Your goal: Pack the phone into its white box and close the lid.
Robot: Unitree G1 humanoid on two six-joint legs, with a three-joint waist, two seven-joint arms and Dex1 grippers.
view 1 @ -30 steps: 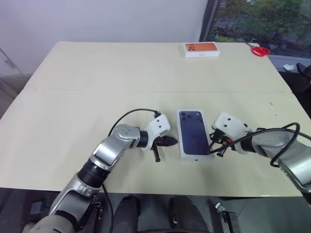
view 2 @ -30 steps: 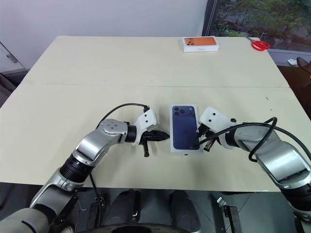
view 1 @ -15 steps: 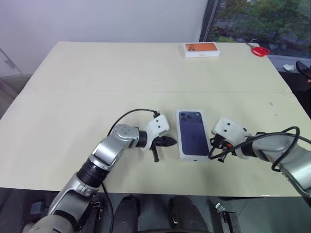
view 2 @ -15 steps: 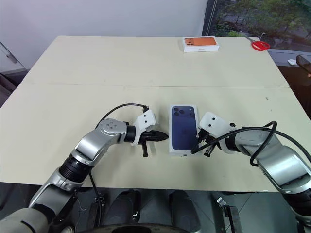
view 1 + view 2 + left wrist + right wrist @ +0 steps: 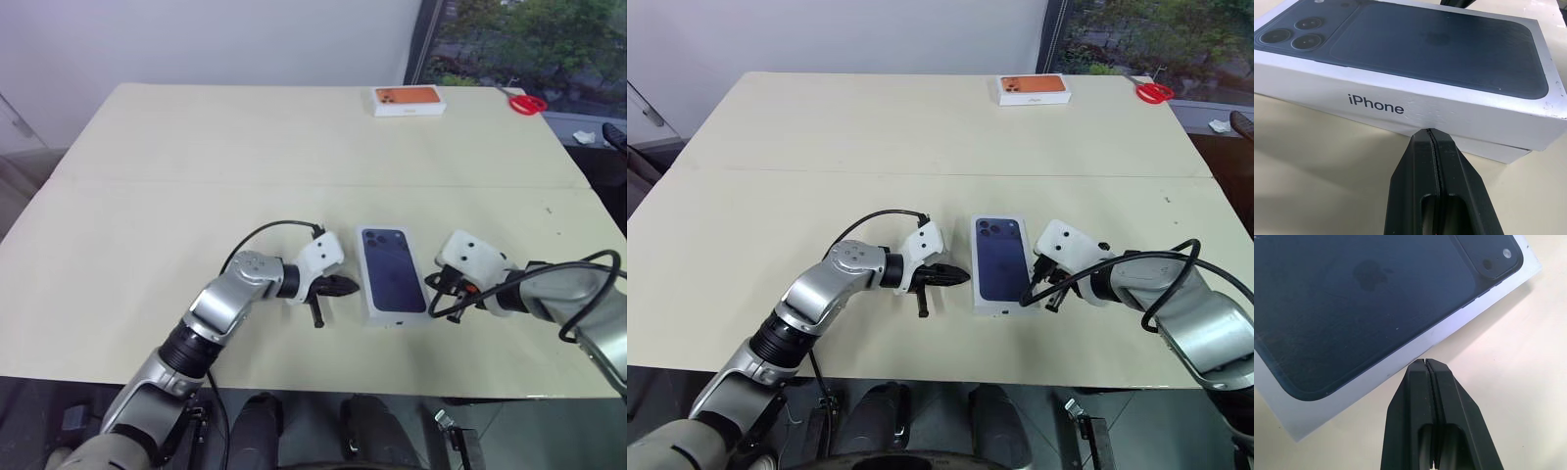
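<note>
- We see even, soft daylight over the table, brighter toward the window at the far right
- Shadows under the arms are faint
- Our wrist views are sharp, with a mild sheen on the lid

Quick count of what's on the worktop: two phone boxes total. One is the white box with the lid on it, printed with a dark blue phone. The other is a white box with an orange top, well beyond that lid. One pair of red scissors just beside the orange one. Two claws, left claw and right claw, one on each side of the lid.
</note>
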